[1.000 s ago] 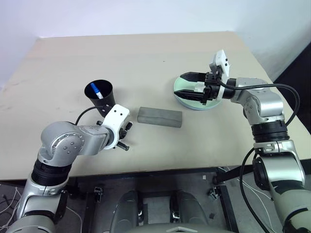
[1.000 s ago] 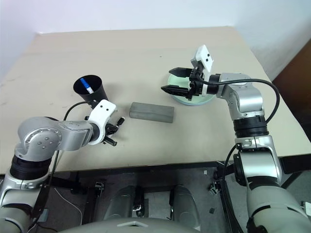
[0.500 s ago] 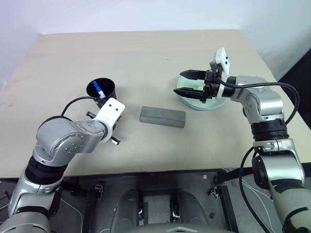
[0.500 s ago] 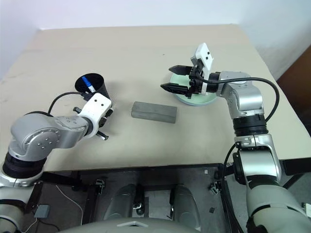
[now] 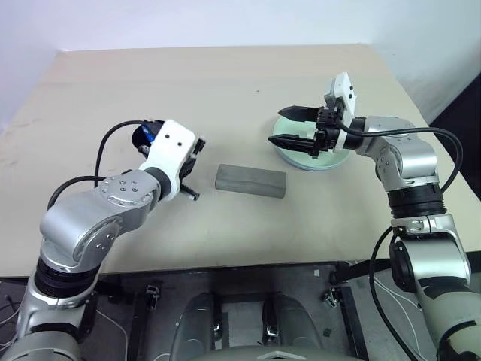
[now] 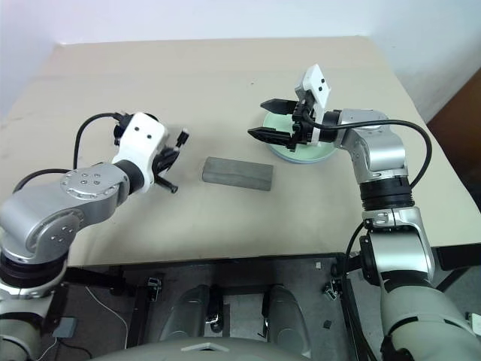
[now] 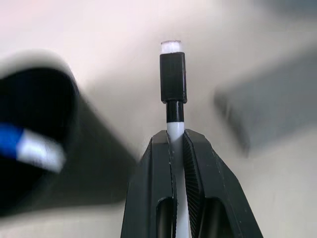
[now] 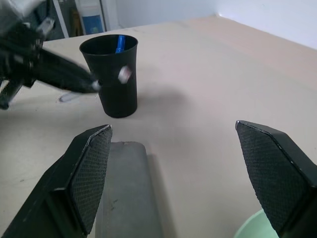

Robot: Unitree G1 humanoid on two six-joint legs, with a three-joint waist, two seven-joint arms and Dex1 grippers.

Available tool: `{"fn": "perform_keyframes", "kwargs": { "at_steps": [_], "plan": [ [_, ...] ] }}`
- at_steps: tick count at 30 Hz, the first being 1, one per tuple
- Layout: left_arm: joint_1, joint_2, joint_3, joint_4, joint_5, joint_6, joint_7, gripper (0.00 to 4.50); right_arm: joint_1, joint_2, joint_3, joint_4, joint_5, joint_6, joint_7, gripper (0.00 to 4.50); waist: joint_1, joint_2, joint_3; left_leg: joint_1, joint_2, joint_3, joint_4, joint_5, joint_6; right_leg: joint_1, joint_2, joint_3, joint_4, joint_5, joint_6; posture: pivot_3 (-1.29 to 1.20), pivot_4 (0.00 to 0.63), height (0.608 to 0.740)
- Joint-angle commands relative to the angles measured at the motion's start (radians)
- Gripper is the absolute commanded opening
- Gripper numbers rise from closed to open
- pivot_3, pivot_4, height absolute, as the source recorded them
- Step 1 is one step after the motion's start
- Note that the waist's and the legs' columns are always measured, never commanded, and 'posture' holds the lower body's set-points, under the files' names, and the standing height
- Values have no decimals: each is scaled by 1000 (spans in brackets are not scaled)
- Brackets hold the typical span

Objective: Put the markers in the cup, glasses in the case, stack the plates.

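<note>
Left gripper [image 7: 176, 148] clamped on black-capped marker [image 7: 173, 79], beside cup [image 8: 110, 74] holding blue marker [image 8: 119, 43]. Advice: centre tip over rim, tilt upright, release low. Right gripper [image 5: 293, 126] spread wide over plates [image 5: 331, 163] — empty.

Bright even light, soft shadows, left wrist bg blurred

My own left arm hides most of the black cup [image 5: 141, 136] from the head views; just a sliver of rim and a bit of the blue-capped marker [image 5: 149, 136] show. In my left wrist view the cup [image 7: 34, 129] and grey case [image 7: 270, 106] are blurred. The stacked plates [image 5: 331, 162] sit partly behind my right gripper [image 5: 287, 126], and my right wrist view cuts off the mint green plate [image 8: 255, 225] at the edge.
</note>
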Motion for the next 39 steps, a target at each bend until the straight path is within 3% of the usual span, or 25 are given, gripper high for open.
{"fn": "perform_keyframes", "kwargs": {
  "at_steps": [1,7,17,28,39],
  "plan": [
    [16,0,30,-4,76,-226,-122,16,-17,0,-23,-24,4,-31,-4,4186,0,0,0,0,0,0,0,0,0,0,0,0,0,0,0,0,150,701],
    [57,-105,105,33,121,-468,-202,16,-9,2,-24,-30,-1,-48,-7,4186,0,0,0,0,0,1,1,0,1,0,0,0,1,0,0,0,150,701],
    [38,-102,136,211,328,-749,-260,16,22,4,-32,-89,39,-23,4,4186,-1,0,0,1,0,1,1,0,2,1,1,-1,1,1,2,0,150,701],
    [78,-124,215,321,355,-851,-322,16,37,-15,-32,-206,141,166,46,4186,0,0,0,1,1,1,2,-2,7,0,1,-1,2,1,2,0,150,701],
    [102,-173,237,383,355,-898,-364,16,60,-21,-34,-284,177,187,31,4186,-1,0,0,1,1,1,2,-2,8,1,1,-1,2,2,2,0,150,701]
  ]
}}
